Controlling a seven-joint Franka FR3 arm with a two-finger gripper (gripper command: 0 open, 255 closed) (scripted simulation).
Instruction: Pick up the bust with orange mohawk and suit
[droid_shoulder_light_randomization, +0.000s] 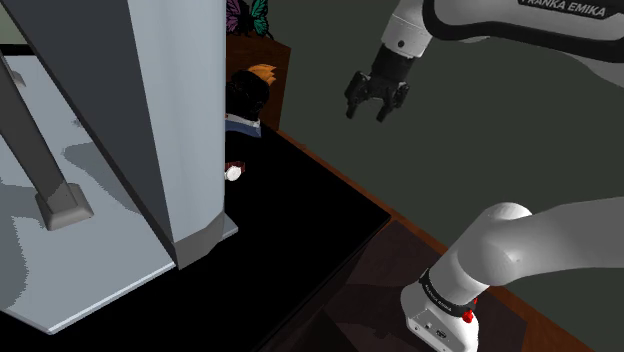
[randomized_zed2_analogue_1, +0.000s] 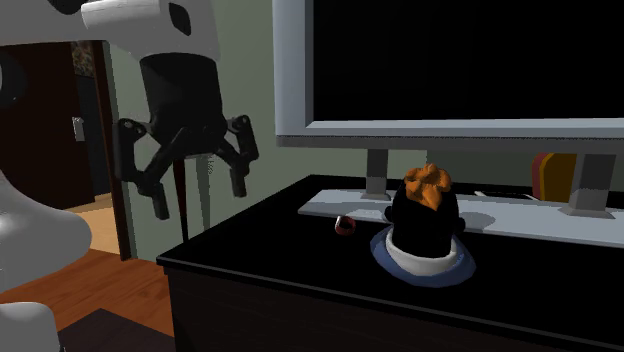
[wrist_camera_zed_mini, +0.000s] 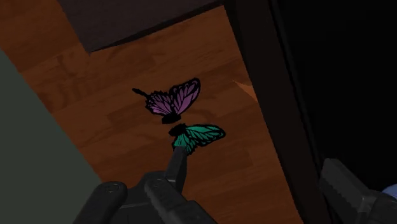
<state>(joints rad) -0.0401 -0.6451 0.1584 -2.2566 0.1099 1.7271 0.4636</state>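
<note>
The bust (droid_shoulder_light_randomization: 248, 103) is a dark head with an orange mohawk and a blue-and-white collar. It stands on the black table (droid_shoulder_light_randomization: 300, 230) just in front of the big screen's edge, and also shows as the bust (randomized_zed2_analogue_1: 424, 222) in the second exterior view. My gripper (droid_shoulder_light_randomization: 375, 103) hangs in the air well to the shoulder view's right of the bust, beyond the table's edge. The gripper (randomized_zed2_analogue_1: 192, 186) is open with nothing between its fingers. In the wrist view one finger (wrist_camera_zed_mini: 348, 189) stands far apart from the other.
A large grey-framed screen (droid_shoulder_light_randomization: 150, 110) on a stand covers the table's left. A small red-and-white object (droid_shoulder_light_randomization: 233, 172) lies near the bust. Purple and teal butterflies (wrist_camera_zed_mini: 181, 114) sit on a brown cabinet (droid_shoulder_light_randomization: 262, 55) behind. The wood floor (randomized_zed2_analogue_1: 110, 285) lies beside the table.
</note>
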